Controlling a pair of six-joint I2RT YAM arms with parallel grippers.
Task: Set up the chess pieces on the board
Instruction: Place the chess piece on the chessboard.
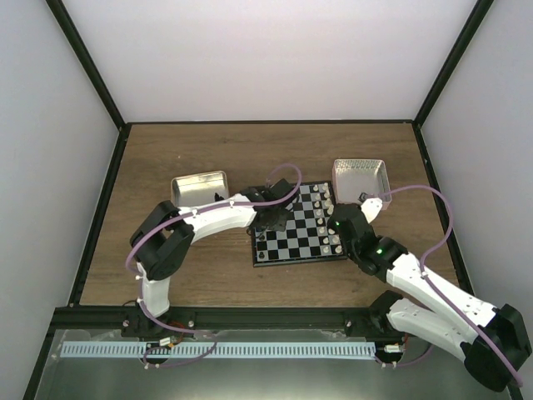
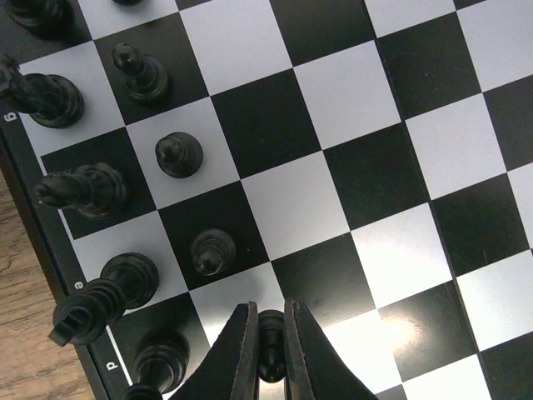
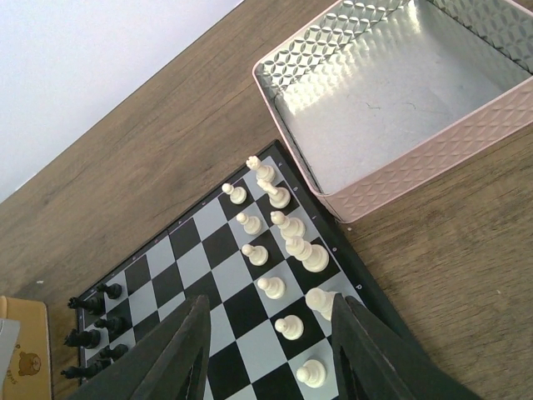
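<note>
Two views split it: left wrist shows left gripper [image 2: 270, 321] clamped on a tiny black pawn [image 2: 270, 350] over the checkered black-and-white board [image 2: 358, 192], near its edge; right wrist shows right gripper [image 3: 271, 304] half-open, empty

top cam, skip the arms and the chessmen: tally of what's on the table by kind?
Silver rectangular metal tin: 1
Pink embossed metal tin: 1
Black-and-white checkered chessboard: 1
Total: 3
</note>
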